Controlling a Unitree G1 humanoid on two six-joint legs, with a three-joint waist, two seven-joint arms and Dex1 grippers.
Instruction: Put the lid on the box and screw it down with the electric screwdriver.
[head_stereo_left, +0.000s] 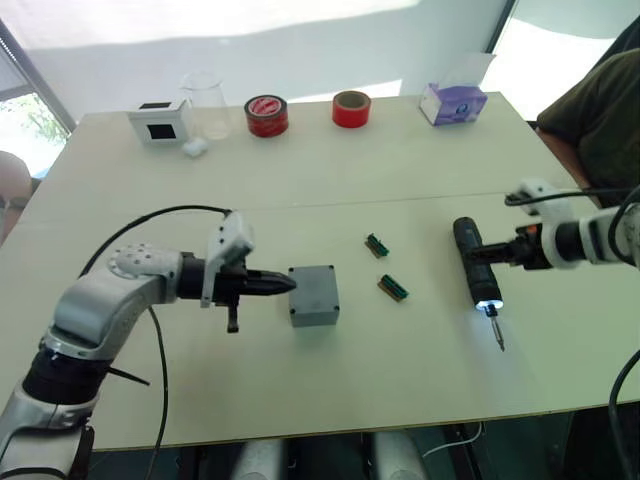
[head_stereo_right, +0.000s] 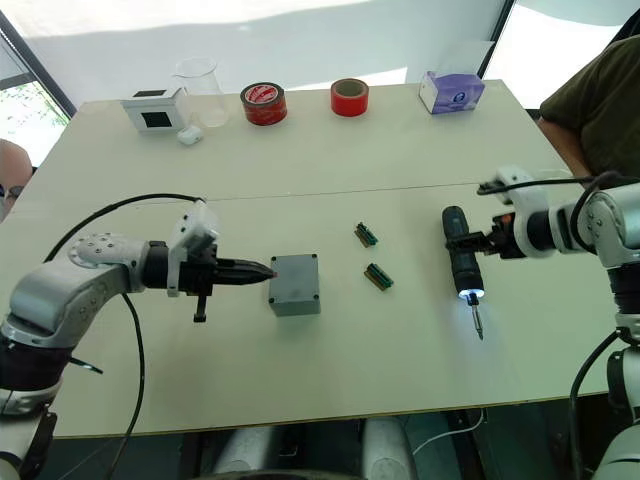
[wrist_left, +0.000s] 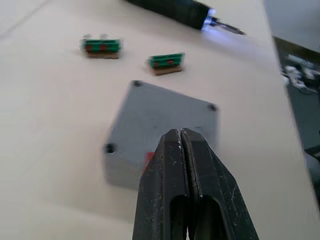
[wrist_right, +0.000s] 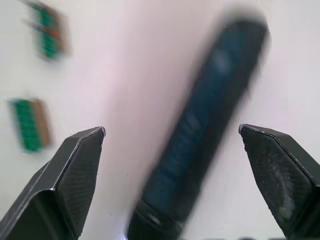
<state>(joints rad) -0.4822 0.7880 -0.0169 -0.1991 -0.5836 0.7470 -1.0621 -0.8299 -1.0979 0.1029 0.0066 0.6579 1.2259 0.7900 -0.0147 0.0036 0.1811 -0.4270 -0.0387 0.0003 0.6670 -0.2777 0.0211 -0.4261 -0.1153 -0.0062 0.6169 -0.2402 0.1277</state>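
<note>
At box (head_stereo_left: 314, 295), L gripper (head_stereo_left: 288, 284) closed, R gripper (wrist_right: 172, 135) open astride screwdriver (head_stereo_left: 477, 271)

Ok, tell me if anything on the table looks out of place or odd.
The electric screwdriver lies flat on the table with its tip light on. The box already wears its lid, sitting square. Nothing spilled.

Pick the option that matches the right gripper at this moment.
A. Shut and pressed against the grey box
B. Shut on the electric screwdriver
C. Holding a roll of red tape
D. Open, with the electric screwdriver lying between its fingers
D: the right gripper has its two fingers spread wide, one on either side of the electric screwdriver, which lies on the table with its tip light on.
</note>
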